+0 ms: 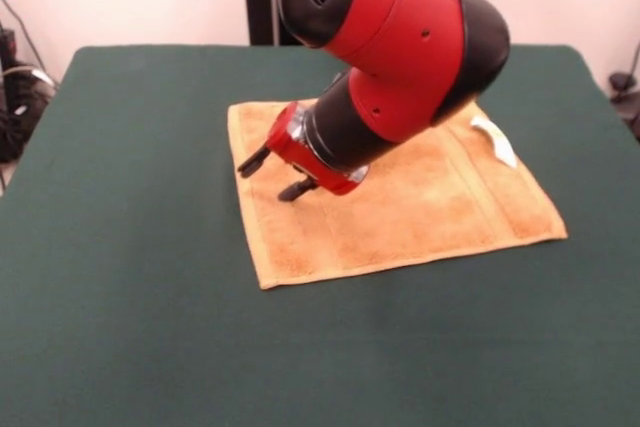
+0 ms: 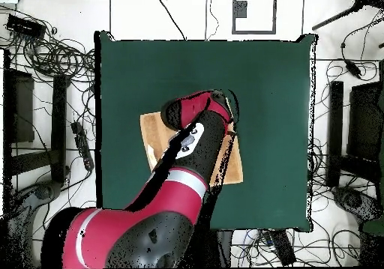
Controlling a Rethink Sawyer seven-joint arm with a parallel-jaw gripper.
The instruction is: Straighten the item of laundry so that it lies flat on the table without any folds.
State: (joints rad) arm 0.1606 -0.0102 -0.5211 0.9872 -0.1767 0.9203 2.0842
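The orange-tan towel lies spread out on the dark green table, a little skewed to its edges. A small white tag sticks out at its far right corner. No fold shows in the part I can see, but the arm hides its far middle. My gripper is open and empty, with its two black fingertips apart and pointing left and down over the towel's left part. I cannot tell whether they touch the cloth. In the overhead view the arm covers most of the towel.
The red and black arm comes down from the top over the towel. Cables and dark stands surround the table on the floor.
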